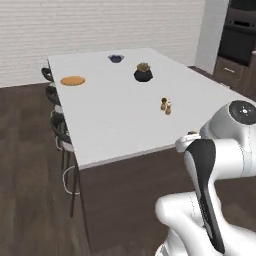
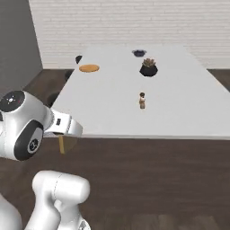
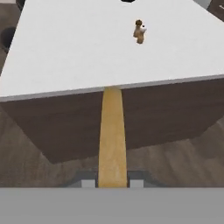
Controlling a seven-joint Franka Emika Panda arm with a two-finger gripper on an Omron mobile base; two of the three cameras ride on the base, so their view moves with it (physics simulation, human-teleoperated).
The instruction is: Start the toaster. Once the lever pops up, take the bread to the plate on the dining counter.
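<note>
Bread (image 3: 112, 135) edge-on in gripper (image 3: 112, 183)

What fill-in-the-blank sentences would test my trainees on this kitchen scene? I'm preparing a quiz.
1. The gripper is shut on the ____.
2. The plate on the dining counter is coloured ____.
3. The plate has ____ lying on it.
4. The dark bar stools stand along the counter's ____ side in the left base view.

Missing: bread; orange; nothing; left

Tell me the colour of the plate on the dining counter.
Orange; the plate shows best in the left base view.
</note>
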